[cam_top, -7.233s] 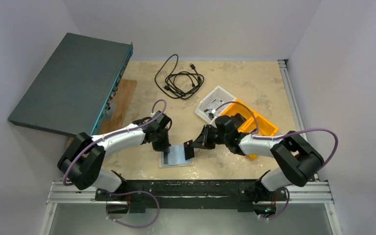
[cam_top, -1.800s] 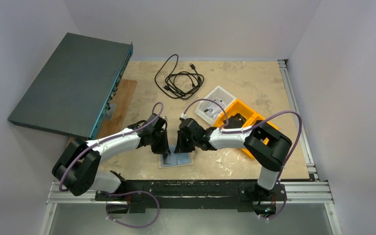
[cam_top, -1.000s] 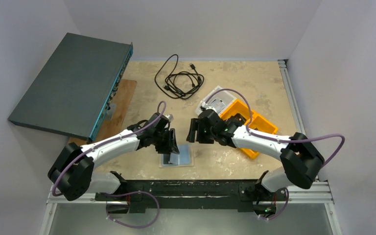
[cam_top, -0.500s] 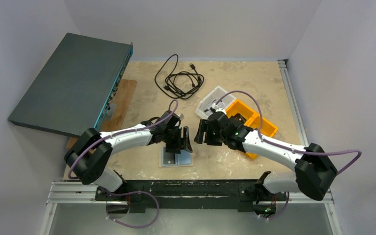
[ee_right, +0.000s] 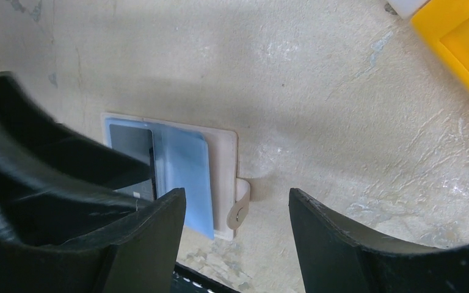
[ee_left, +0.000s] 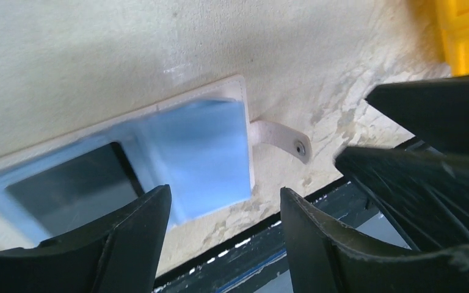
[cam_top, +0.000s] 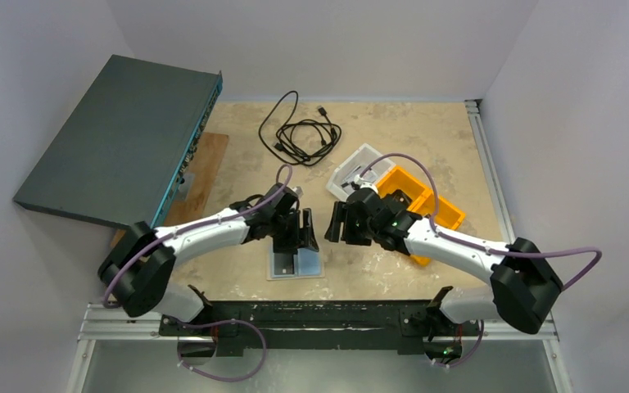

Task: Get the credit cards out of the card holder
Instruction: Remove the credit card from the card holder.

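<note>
The card holder (cam_top: 296, 264) lies spread open on the table near the front edge, its blue inside facing up. A dark card (ee_left: 67, 183) sits in its left half. A light-blue card (ee_right: 190, 177) lies askew on the right half, one corner reaching past the cream rim. The closure tab (ee_left: 281, 137) sticks out to the right. My left gripper (cam_top: 299, 235) hovers just above the holder, open and empty. My right gripper (cam_top: 337, 223) hangs beside it on the right, open and empty.
An orange bin (cam_top: 426, 209) and a white tray (cam_top: 359, 168) stand behind the right arm. A black cable (cam_top: 299, 131) coils at the back. A large dark-grey box (cam_top: 123, 139) leans at the left over a wooden board (cam_top: 205, 172). The black rail (cam_top: 311, 315) runs along the front.
My left gripper has opened wider and shifted right, off the holder's left half. The right gripper has drifted slightly right. The holder stays flat on the table.
</note>
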You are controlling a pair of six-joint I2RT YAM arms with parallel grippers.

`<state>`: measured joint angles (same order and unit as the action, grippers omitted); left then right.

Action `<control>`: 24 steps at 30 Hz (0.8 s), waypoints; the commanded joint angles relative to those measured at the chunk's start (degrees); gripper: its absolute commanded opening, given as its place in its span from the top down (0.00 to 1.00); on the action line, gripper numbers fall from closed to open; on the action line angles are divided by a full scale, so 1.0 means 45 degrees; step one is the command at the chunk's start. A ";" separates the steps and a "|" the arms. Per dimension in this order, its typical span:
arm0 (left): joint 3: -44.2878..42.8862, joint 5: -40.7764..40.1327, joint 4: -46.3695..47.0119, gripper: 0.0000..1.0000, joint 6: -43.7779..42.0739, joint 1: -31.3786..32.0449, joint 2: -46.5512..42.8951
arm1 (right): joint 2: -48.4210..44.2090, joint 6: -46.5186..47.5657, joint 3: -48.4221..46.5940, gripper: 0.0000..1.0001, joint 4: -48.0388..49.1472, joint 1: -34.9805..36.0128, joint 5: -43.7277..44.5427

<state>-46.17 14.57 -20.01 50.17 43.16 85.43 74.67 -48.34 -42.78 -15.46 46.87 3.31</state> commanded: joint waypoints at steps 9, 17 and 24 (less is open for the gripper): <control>0.0979 -0.2241 -0.3004 0.50 -0.1011 -0.2088 -0.3596 | 0.1520 -0.0003 -0.1765 0.39 0.1625 0.0965 -0.1499; 0.1555 -0.1981 -0.2560 0.84 -0.1197 -0.2399 -0.3532 | 0.3867 -0.0400 -0.2486 0.57 0.3321 0.1107 -0.3490; 0.1753 -0.1897 -0.2079 0.96 -0.1208 -0.2391 -0.2915 | 0.5011 -0.0523 -0.2555 0.63 0.4022 0.1107 -0.4150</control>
<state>-38.76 5.56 -31.92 45.67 32.64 70.85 96.23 -49.95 -52.16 -1.72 51.70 -12.12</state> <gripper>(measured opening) 0.065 0.388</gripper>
